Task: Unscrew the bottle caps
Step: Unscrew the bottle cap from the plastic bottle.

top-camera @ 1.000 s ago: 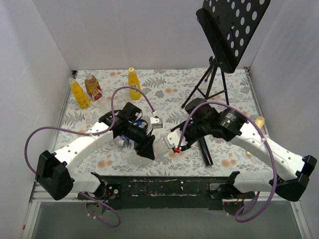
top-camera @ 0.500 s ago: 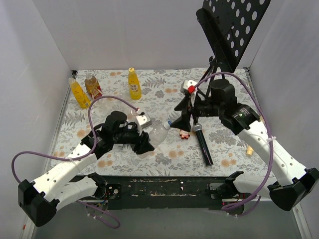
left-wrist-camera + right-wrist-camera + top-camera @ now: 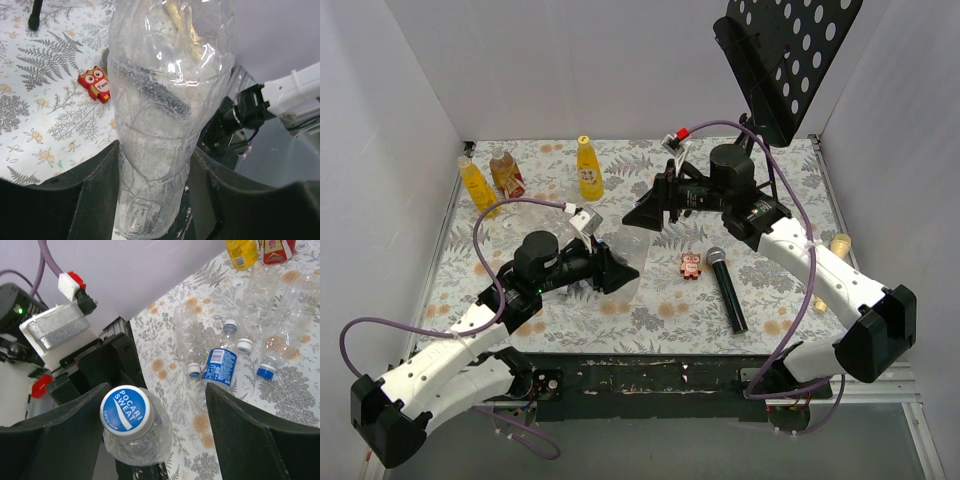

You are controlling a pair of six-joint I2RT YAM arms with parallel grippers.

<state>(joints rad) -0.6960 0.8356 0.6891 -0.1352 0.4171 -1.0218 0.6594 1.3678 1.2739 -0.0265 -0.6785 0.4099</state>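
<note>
Centring is advised: the clear plastic bottle (image 3: 167, 120) is clamped mid-air by the left gripper (image 3: 152, 180), and its round blue cap (image 3: 126, 409) (fully seated) is straddled by the wide-open right gripper (image 3: 157, 405).

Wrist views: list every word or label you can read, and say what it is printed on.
"POCARI SWEAT": on the blue cap of the nearest clear bottle, right wrist view.
"Two": on the red owl figure, left wrist view.
Print on the blue-labelled bottle, lying down: too small to read.
Labels on the brown bottle and the yellow bottle: cut off and blurred, unreadable.
</note>
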